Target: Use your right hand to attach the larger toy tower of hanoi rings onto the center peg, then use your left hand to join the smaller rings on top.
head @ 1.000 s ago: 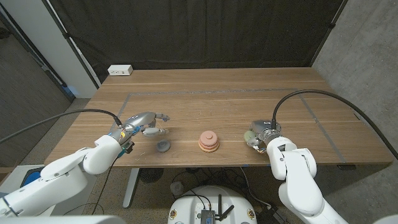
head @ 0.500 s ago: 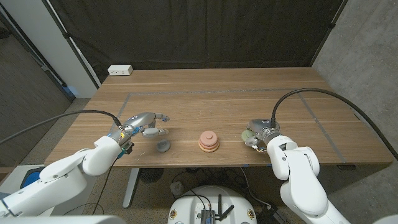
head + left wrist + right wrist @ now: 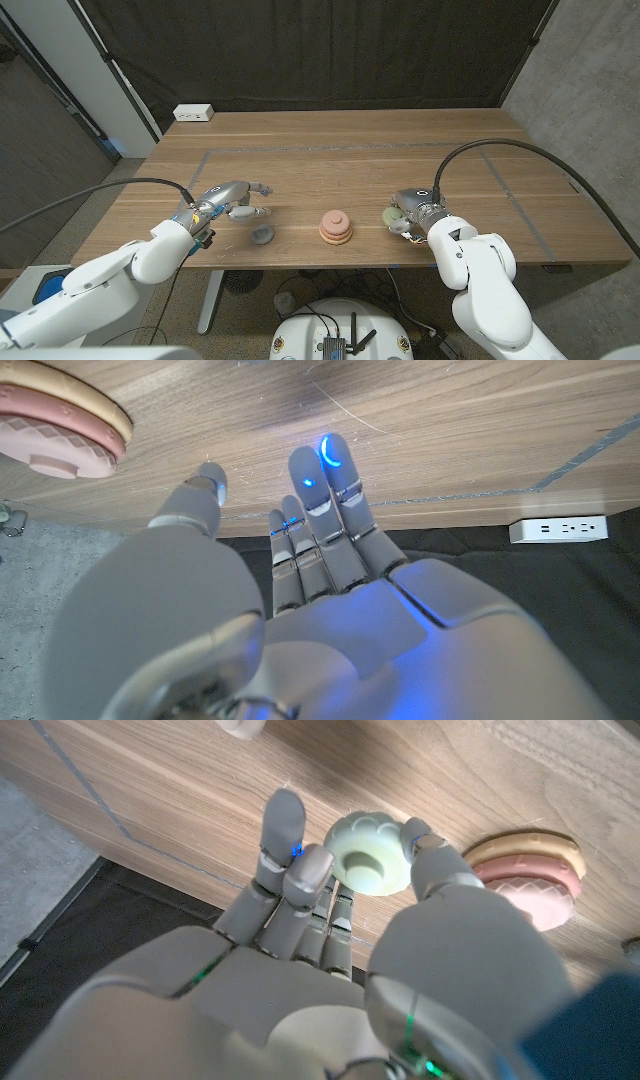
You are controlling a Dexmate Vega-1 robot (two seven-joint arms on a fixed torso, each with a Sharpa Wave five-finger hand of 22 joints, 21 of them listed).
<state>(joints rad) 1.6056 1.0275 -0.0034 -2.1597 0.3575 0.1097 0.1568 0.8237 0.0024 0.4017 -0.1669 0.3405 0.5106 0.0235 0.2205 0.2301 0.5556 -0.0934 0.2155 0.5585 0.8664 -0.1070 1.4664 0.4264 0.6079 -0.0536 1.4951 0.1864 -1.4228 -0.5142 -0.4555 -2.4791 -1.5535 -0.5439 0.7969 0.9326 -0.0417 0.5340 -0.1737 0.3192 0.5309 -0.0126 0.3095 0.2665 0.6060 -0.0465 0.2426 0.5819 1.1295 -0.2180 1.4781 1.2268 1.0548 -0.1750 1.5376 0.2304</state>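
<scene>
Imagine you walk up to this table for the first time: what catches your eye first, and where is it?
First, the pink stack of rings near the table's front edge, midway between the two arms. Next, the right hand just to its right, pinching a pale green ring between thumb and fingers. The left hand is on the other side, fingers spread, with a small grey ring on the wood beside it.

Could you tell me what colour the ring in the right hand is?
Pale green ring; clearest in the right wrist view.
</scene>
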